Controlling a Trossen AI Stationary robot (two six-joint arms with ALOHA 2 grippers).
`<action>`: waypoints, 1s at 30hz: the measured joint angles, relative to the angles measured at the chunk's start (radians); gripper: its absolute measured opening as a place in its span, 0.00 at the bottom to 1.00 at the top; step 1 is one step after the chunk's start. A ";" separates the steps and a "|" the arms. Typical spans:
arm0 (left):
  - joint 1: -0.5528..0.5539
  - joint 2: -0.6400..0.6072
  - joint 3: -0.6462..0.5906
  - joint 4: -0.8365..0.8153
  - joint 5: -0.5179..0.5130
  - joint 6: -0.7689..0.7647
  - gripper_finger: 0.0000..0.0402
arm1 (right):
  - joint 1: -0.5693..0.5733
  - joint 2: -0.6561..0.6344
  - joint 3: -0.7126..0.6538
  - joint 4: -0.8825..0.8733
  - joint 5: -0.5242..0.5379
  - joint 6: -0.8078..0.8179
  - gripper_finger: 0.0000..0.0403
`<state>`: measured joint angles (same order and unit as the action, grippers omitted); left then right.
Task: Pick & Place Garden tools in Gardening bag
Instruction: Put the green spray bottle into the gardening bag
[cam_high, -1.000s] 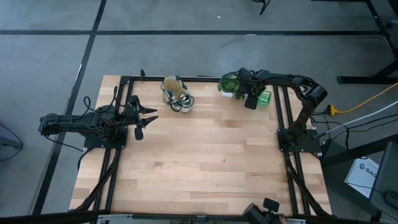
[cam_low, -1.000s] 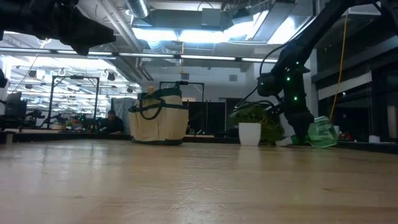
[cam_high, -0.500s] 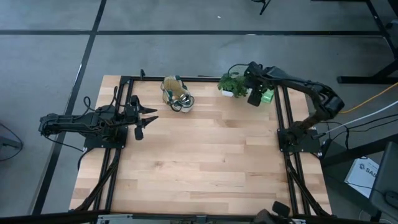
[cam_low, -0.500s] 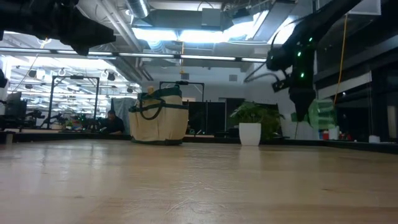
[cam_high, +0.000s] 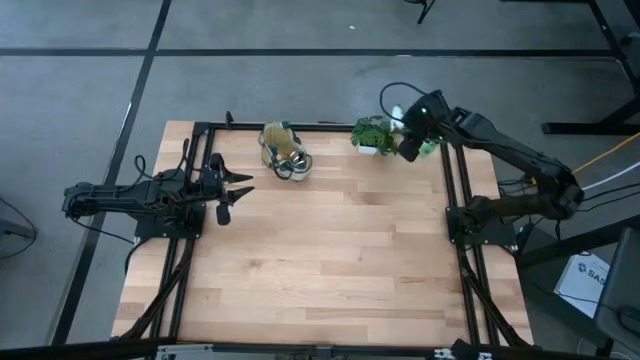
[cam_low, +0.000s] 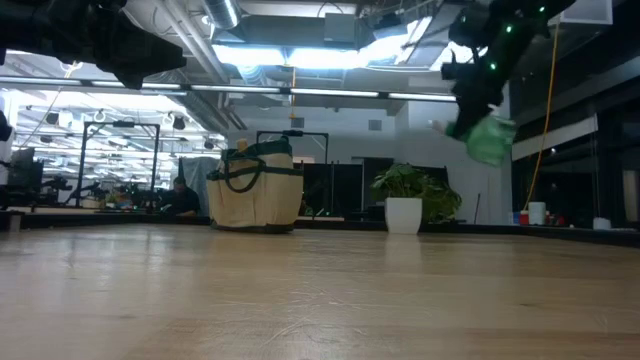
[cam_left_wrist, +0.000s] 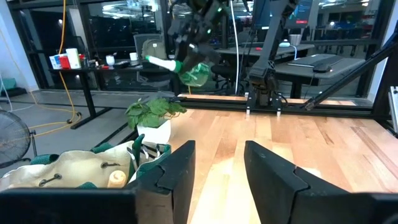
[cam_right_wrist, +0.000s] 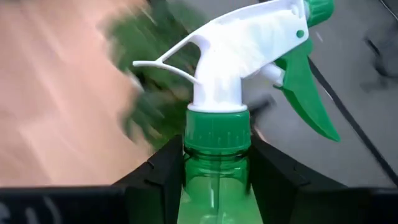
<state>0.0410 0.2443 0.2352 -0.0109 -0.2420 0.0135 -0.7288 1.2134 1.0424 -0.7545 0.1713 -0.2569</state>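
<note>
Gripped the green spray bottle (cam_right_wrist: 217, 162) tight in right gripper (cam_high: 412, 146) jaws, high above the desk (cam_high: 330, 260). Not yet over the bag (cam_high: 283, 150), far off. Left gripper (cam_high: 236, 192) jaws hung open, waiting.

Green spray bottle (cam_right_wrist: 217, 168), white head; tan bag (cam_low: 256, 196).

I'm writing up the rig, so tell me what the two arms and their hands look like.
Both arms are dark, jointed and slim, with black cables alongside. The right hand carries small green lights on its wrist; its fingers are flat black blocks. The left hand ends in two pointed black fingers.
</note>
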 joint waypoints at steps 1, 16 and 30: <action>0.000 0.000 0.000 0.000 0.000 0.000 0.33 | 0.012 -0.008 0.000 0.022 -0.030 0.008 0.37; 0.000 0.000 0.000 0.000 0.000 0.000 0.34 | 0.212 -0.019 0.000 0.494 -0.184 0.107 0.37; 0.000 0.000 0.000 0.000 0.000 0.000 0.34 | 0.352 0.126 0.000 1.038 -0.186 0.149 0.37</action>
<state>0.0412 0.2445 0.2354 -0.0111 -0.2420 0.0134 -0.3765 1.3396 1.0424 0.2839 -0.0151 -0.1078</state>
